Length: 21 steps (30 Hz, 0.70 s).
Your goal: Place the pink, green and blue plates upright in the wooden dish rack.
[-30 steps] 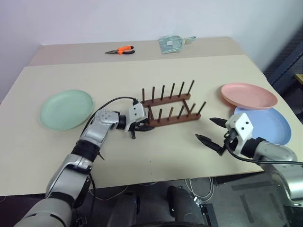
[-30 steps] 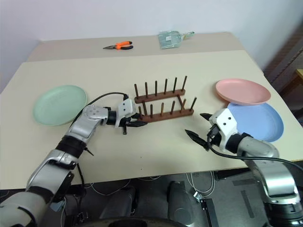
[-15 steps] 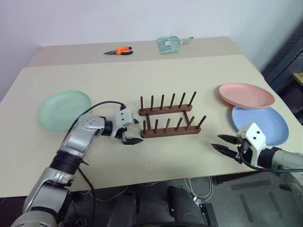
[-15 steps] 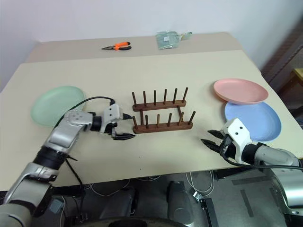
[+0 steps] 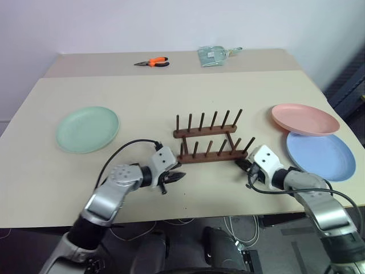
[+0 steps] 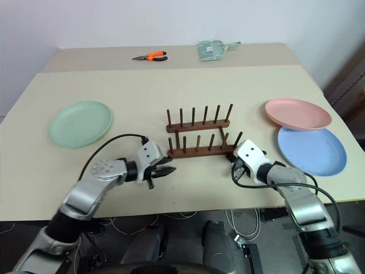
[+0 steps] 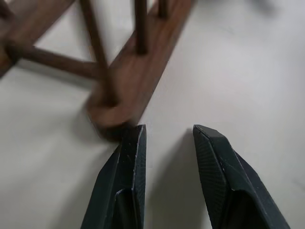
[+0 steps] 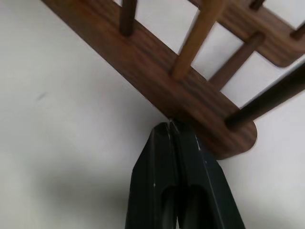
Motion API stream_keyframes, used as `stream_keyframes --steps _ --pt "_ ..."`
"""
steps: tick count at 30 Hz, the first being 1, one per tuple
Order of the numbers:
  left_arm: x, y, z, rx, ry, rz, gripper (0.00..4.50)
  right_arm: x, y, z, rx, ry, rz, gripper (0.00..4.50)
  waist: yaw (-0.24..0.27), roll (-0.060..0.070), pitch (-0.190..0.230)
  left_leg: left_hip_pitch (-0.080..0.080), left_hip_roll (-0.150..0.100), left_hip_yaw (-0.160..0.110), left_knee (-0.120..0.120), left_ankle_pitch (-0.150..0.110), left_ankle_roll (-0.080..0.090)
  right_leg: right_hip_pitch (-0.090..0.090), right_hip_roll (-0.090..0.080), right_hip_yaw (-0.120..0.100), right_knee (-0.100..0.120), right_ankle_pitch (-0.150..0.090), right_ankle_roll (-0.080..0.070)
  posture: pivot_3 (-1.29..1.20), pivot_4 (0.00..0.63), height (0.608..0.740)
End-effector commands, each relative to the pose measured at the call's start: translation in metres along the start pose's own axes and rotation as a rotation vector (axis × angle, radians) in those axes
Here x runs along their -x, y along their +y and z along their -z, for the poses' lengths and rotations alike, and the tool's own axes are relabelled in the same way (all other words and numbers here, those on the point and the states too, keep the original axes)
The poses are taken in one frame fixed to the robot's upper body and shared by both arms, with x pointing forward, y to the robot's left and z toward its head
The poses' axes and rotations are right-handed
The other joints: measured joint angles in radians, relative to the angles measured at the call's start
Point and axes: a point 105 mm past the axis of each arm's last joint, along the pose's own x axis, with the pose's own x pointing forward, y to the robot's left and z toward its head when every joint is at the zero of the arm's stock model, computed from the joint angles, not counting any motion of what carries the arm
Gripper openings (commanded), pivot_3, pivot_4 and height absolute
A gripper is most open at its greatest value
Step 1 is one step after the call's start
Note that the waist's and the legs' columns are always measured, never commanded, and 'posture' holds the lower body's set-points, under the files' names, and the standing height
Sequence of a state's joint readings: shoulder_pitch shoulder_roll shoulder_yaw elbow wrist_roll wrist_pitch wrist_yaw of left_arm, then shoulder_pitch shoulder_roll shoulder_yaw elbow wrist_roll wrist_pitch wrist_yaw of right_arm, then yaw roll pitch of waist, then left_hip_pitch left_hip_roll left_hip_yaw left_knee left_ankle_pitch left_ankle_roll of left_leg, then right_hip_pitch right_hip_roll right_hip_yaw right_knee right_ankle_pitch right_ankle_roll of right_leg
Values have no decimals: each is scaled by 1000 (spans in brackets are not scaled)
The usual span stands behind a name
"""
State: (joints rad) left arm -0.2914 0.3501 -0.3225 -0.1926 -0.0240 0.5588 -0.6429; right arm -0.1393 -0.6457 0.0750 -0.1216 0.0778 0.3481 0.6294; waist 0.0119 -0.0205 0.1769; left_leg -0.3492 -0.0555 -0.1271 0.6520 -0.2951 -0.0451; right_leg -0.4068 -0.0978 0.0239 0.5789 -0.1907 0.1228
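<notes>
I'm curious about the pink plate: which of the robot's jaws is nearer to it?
The right. The right gripper sits at the wooden dish rack's near right end, the side where the pink plate lies. The left gripper is at the rack's left end, farther off.

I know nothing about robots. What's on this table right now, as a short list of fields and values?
wooden dish rack: table centre, no plates in it
green plate: lying flat, left of the rack
pink plate: right of the rack, its edge overlapping the blue plate
blue plate: lying flat, nearest the right edge
left gripper: fingers slightly apart, holding nothing, at the rack's left end
right gripper: fingers shut, tips against the rack's right end
orange pliers: far side of the table
clear packet: far side, right of the pliers
</notes>
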Motion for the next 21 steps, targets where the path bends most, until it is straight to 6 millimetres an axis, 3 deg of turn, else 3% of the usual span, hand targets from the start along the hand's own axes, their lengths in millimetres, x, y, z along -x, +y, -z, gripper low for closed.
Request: stream_keyframes --steps 1,7,8,10,13,15,18,21 --pt "-3 27 17 30 64 -175 1598 -11 -14 3 25 24 90 0 -1 1 -1 0 0 0 0 0 0 0 0 0 0 0 0 0 150 740" --pt "-6 37 20 32 68 -204 1598 -22 -32 -5 10 7 139 0 -3 3 -4 2 0 0 -1 0 0 0 0 0 1 0 0 0 150 740" --pt "-5 37 18 13 58 -207 1577 -17 -36 -9 3 -10 141 245 -4 3 -4 2 0 0 -2 0 0 0 0 0 1 0 0 0 150 740" --pt "-4 40 17 16 52 -220 1570 -1 -44 -21 45 -49 134 776 -4 4 -4 2 0 0 -2 0 0 0 0 0 1 0 0 0 150 740" --pt "0 36 8 -11 18 -179 1570 30 -58 -39 176 -77 141 2156 -2 5 -4 0 0 0 -2 0 0 -1 0 0 0 1 1 0 150 740" --pt "3 24 -3 -26 -28 -99 1570 57 -84 -45 294 -30 214 3036 -7 6 -4 -1 0 0 -3 0 0 -2 0 0 0 0 1 0 150 740" --pt "9 0 -22 -52 -105 56 1570 87 -112 -41 446 94 266 3036 -9 7 -3 -1 0 1 -3 0 0 -3 0 0 0 0 1 0 150 740" --pt "9 -13 -35 -59 -150 136 1570 94 -129 -21 542 219 281 3036 -9 5 -3 -3 0 1 -3 0 0 -4 0 0 -1 -1 0 0 150 740"
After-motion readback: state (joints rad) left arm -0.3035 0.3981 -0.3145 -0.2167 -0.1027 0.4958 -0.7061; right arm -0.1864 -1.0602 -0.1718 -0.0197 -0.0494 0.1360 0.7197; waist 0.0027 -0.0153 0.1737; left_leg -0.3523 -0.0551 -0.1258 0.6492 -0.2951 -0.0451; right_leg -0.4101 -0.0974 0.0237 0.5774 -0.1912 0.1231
